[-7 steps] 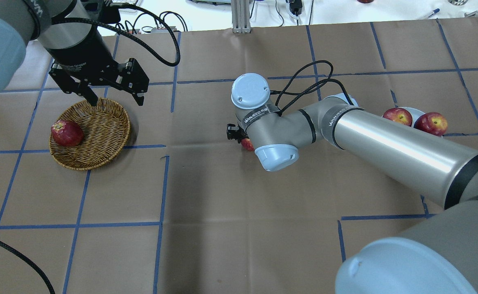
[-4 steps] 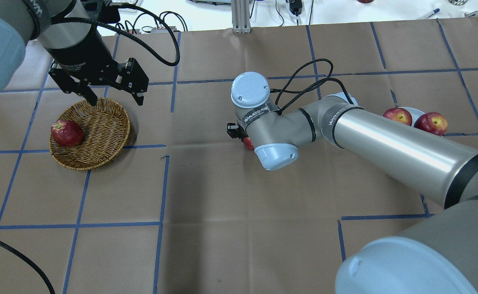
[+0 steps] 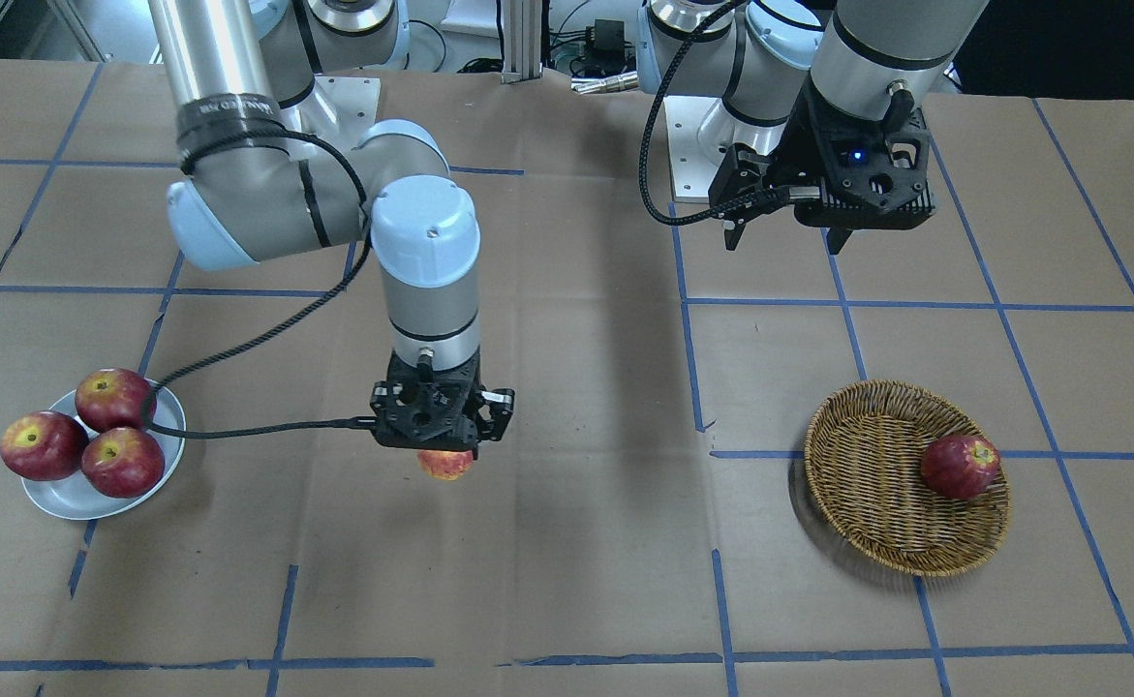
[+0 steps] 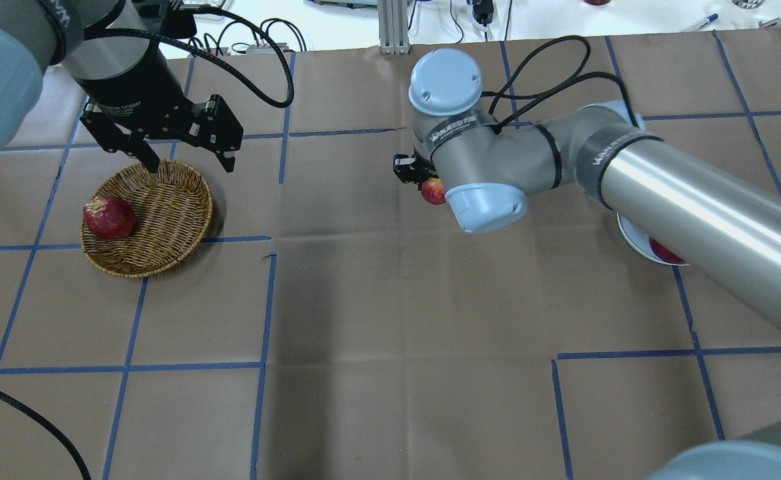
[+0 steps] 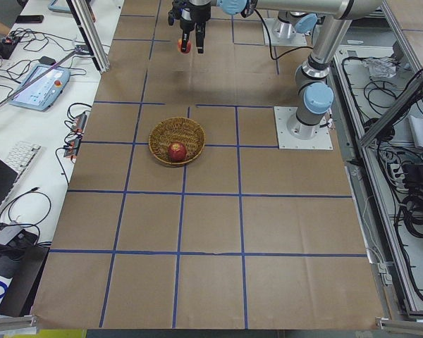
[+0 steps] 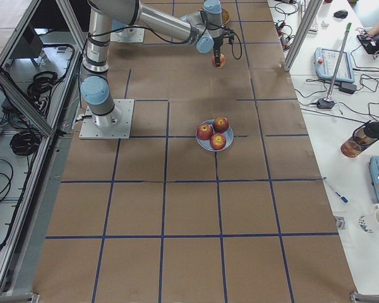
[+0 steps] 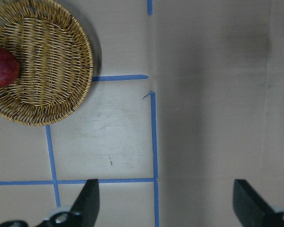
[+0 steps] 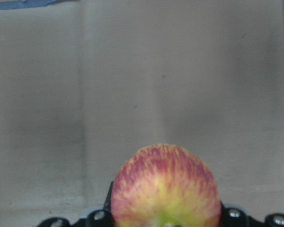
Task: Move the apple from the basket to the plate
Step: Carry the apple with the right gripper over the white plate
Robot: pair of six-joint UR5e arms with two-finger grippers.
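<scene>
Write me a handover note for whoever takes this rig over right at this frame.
Right gripper: shut on the apple, held above the table between basket and plate.
Left gripper: open, empty, hovering near the basket.
Done: apple off the table. One dark red apple lies in the basket; three red apples crowd the plate.
Left: carry to plate, set down, release.

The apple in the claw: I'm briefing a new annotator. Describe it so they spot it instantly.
On the brown paper table, look between the woven wicker basket and the small pale plate. There the right arm's black claw grips one apple: yellow-orange streaked red, unlike the dark red apples.
</scene>
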